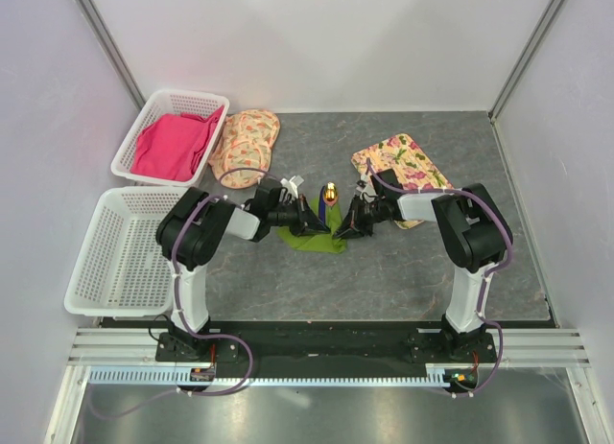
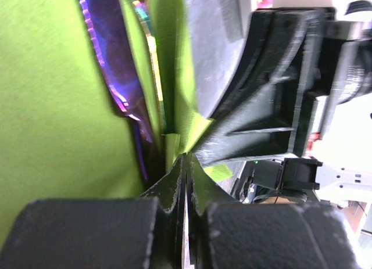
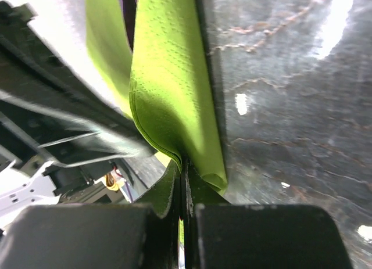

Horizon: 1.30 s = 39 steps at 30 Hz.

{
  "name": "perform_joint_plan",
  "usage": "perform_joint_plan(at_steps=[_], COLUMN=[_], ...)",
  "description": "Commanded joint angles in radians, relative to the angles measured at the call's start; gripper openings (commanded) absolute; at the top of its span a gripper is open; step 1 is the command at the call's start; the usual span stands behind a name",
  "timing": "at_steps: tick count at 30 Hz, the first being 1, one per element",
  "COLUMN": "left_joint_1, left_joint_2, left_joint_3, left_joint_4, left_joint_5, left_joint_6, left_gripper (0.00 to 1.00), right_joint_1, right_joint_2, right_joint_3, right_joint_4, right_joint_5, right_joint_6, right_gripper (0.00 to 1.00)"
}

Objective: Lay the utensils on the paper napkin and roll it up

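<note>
Lime-green paper napkin (image 1: 312, 239) lies mid-table, btwn the two grippers, w/ both side edges pulled up toward each other. The dark-blue utensil (image 2: 110, 65) sits inside the fold against the green sheet. The gold-ended utensil (image 1: 330, 191) sticks out of the napkin's far end, shiny tip pointing away from the arm bases.

Left gripper (image 2: 186, 164): fingers pinched tight, a thin napkin edge caught btwn them. Right gripper (image 3: 182, 173): same, fingers closed on a doubled fold of the napkin, which hangs just above the grey table (image 3: 290, 106). The two grippers face each other, very near; can't tell if they touch.

Containers, both at the left side of the table:
- upper basket (image 1: 153, 106), white plastic, holds a bunched pink cloth (image 1: 173, 145) that fills most of it
- lower basket (image 1: 91, 271), white plastic, nearer the arm bases, just beside the upper one; its mesh floor is in plain view

Further out, a floral mat (image 1: 245, 147) lies right of the upper basket, touching its rim. A second floral mat (image 1: 398, 164) lies behind the right arm's wrist, partly covered by it
</note>
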Motion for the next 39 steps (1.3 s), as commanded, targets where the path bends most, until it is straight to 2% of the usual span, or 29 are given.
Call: perform_joint_plan(at_steps=[1, 9, 22, 39], left_joint_1=[0.01, 0.036, 0.037, 0.036], left_joint_2=[-0.094, -0.203, -0.131, -0.09], left_joint_3=[-0.015, -0.105, -0.082, -0.046], left_joint_4=[0.021, -0.088, -0.202, -0.268], left_joint_5=[0.015, 0.027, -0.039, -0.071], left_joint_6=[-0.013, 0.053, 0.142, 0.155], left_gripper=[0.02, 0.03, 0.02, 0.02], right_joint_1=[0.001, 0.003, 0.003, 0.046], right_joint_2=[0.014, 0.02, 0.006, 0.003], right_joint_3=[0.016, 0.038, 0.047, 0.036], right_joint_4=[-0.037, -0.054, -0.037, 0.145], right_joint_5=[0.045, 0.048, 0.019, -0.053], right_joint_6=[-0.032, -0.042, -0.01, 0.226], right_gripper=[0.0, 0.0, 0.0, 0.0])
